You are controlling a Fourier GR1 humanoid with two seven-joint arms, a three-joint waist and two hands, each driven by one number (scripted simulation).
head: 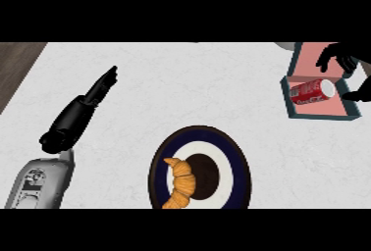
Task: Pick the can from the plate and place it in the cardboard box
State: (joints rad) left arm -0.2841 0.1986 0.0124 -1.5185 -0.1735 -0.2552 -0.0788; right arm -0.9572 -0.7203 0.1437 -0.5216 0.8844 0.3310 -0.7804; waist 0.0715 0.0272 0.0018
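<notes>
A red can [311,91] lies on its side inside the cardboard box [322,117], which has a pink floor and dark teal walls, at the counter's far right. My right hand [337,58] hangs over the box's back part, just above and right of the can; its fingers are spread and relaxed and its thumb [358,93] shows right of the can's white end. No finger curls round the can. The dark blue and white plate [238,162] lies at the front centre without a can on it. My left hand [78,115] rests at the left, fingers straight, pointing away from me.
A golden croissant [182,182] lies on the plate's left half beside its dark centre. A dark wooden strip [14,63] runs along the counter's far left edge. The white counter [196,88] stretches between the plate, the box and my left hand.
</notes>
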